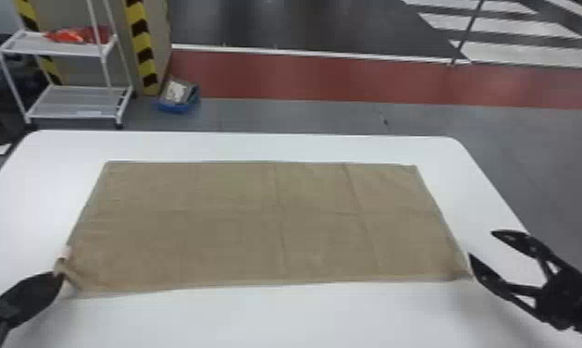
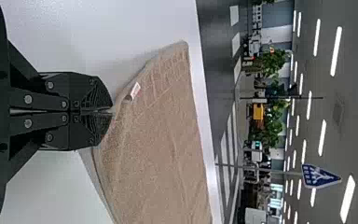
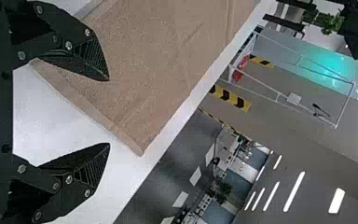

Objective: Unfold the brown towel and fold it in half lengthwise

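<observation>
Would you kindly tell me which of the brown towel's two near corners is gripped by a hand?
The near left corner: the left hand is shut on it, whereas the right hand, by the near right corner, stands open.

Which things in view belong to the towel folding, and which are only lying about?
Part of the job:
- brown towel, spread on the table
- left gripper, shut on its near left corner
- right gripper, open by its near right corner

Just about:
- white cart behind the table
- red item on its upper shelf
- blue box on the floor
</observation>
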